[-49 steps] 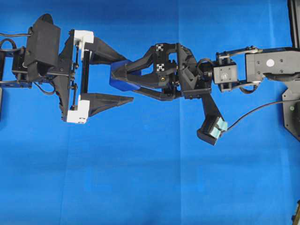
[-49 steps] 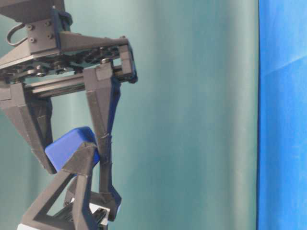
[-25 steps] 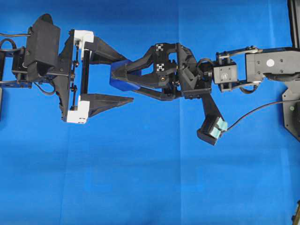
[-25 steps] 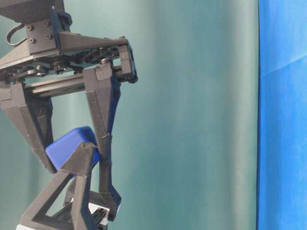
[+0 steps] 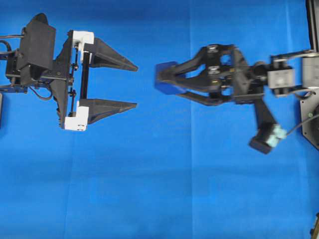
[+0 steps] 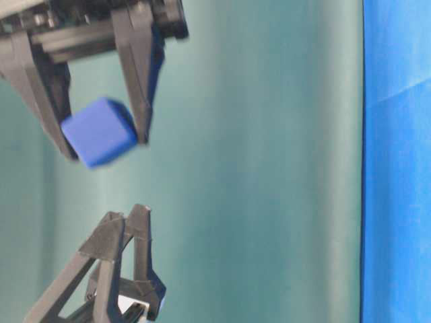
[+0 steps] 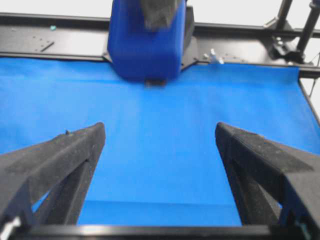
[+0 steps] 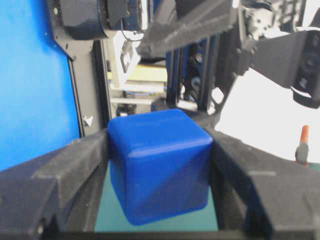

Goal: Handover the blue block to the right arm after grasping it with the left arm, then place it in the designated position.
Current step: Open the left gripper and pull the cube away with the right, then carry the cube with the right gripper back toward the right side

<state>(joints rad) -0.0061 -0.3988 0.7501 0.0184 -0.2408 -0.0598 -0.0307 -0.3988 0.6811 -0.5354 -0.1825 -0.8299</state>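
Handover complete; placement pending.
The block [image 5: 165, 82] is clamped between the fingertips of the right jaws [image 5: 172, 83], held in the air above the blue surface [image 5: 159, 189]. The left jaws [image 5: 134, 84] stand spread and empty, well apart from it. Next the block must be carried to its designated position, which is not identifiable here.
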